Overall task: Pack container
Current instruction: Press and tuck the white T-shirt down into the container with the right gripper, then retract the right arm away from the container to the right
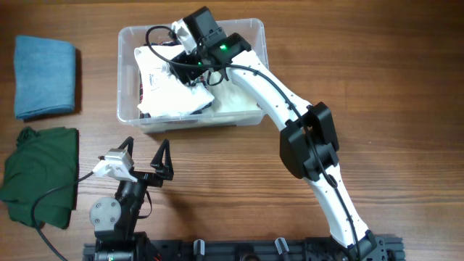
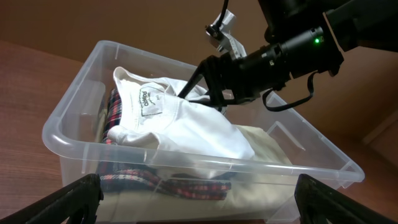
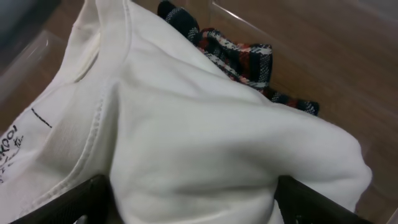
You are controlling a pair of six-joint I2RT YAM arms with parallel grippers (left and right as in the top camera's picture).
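The clear plastic container [image 1: 130,35] stands at the back middle of the table and also shows in the left wrist view [image 2: 68,118]. Inside lie a white garment [image 1: 170,98] [image 2: 186,124] [image 3: 205,124], a red plaid garment [image 2: 168,183] [image 3: 242,56] under it, and a beige one [image 1: 235,98] [image 2: 267,140]. My right gripper [image 1: 183,70] [image 2: 202,87] [image 3: 193,199] is inside the container. Its fingers are wide apart and straddle a bulge of the white garment. My left gripper [image 1: 145,156] [image 2: 196,199] is open and empty, raised in front of the container's near wall.
A folded blue cloth [image 1: 45,76] lies at the far left of the wooden table. A dark green garment [image 1: 40,174] lies at the near left, beside my left arm. The right arm stretches across from the near right to the container.
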